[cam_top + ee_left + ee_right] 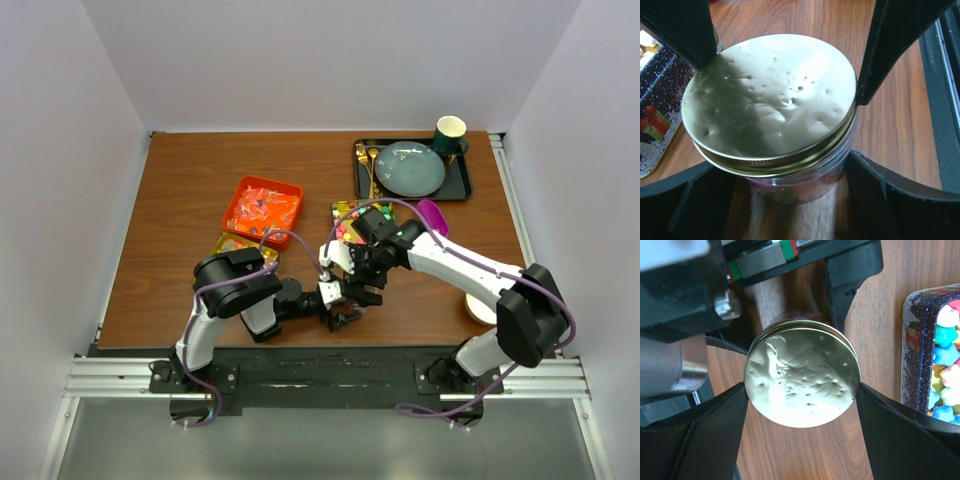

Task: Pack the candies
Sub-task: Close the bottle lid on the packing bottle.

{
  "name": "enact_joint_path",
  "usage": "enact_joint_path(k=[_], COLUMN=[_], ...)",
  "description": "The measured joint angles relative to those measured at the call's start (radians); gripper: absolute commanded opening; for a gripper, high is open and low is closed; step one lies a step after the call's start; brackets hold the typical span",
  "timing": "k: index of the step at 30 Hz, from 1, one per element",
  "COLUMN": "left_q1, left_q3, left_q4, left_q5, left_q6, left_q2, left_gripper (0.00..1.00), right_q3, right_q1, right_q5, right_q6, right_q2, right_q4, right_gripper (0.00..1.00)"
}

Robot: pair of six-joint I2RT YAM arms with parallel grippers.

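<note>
A clear jar (790, 185) with a dented gold lid (770, 95) stands on the table near the front edge. Pink and green candies (812, 181) show dimly through its wall. My left gripper (780, 165) is shut on the jar's body, one finger on each side. My right gripper (801, 387) is shut on the lid (802, 375) from above, its fingers (715, 425) touching the rim on both sides. In the top view both grippers, left (345, 318) and right (365, 290), meet over the jar and hide it. More star candies (945, 370) lie in an open dark tin (912, 340).
The tin (355, 222) stands just behind the grippers, its side also in the left wrist view (657, 115). An orange tray (262, 207) of wrapped sweets and a flat tin lid (240, 246) are at the left. A black tray (460, 185) with plate and cup (449, 133) is at the back right.
</note>
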Motion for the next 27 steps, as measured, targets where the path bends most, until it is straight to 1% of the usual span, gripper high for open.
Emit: enact_joint_path(k=[2,4,5,6,7,8,9,14,17,20,21,27], left_q1=[0.004,0.009,0.012,0.014,0.016,0.019,0.02,0.024,0.026,0.026,0.026,0.028], left_q3=[0.0,0.002,0.004,0.006,0.007,0.007,0.008,0.008,0.008,0.008,0.008,0.009], left_q4=[0.0,0.0,0.0,-0.001,-0.002,-0.001,-0.002,-0.003,-0.003,-0.002,-0.002,-0.003], left_q5=[0.006,0.013,0.018,0.025,0.032,0.039,0.045,0.064,0.069,0.069,0.072,0.077], left_q6=[0.0,0.0,0.0,0.0,0.0,0.0,0.0,0.003,0.007,0.007,0.008,0.007], left_q2=[0.001,0.002,0.002,0.002,0.002,0.004,0.004,0.005,0.006,0.006,0.005,0.005], left_gripper=[0.53,0.47,0.36,0.32,0.22,0.04,0.0,0.0,0.0,0.0,0.0,0.0], right_q3=[-0.008,-0.014,-0.019,-0.025,-0.034,-0.042,-0.044,-0.061,-0.076,-0.089,-0.097,-0.116], right_q1=[0.0,-0.001,-0.001,-0.001,0.0,-0.001,-0.001,0.0,0.001,0.004,0.006,0.008], right_q5=[-0.007,-0.015,-0.015,-0.015,-0.013,-0.014,-0.014,-0.009,-0.002,0.007,0.009,0.107], right_q6=[-0.002,-0.006,-0.008,-0.01,-0.017,-0.017,-0.016,-0.01,-0.001,0.007,0.009,0.067], right_q2=[0.0,-0.003,-0.006,-0.009,-0.012,-0.014,-0.014,-0.024,-0.034,-0.047,-0.051,-0.051], right_q4=[0.007,0.011,0.012,0.012,0.013,0.023,0.029,0.047,0.064,0.075,0.082,0.059], right_gripper=[0.79,0.79,0.79,0.79,0.79,0.79,0.79,0.8,0.83,0.93,0.99,0.99])
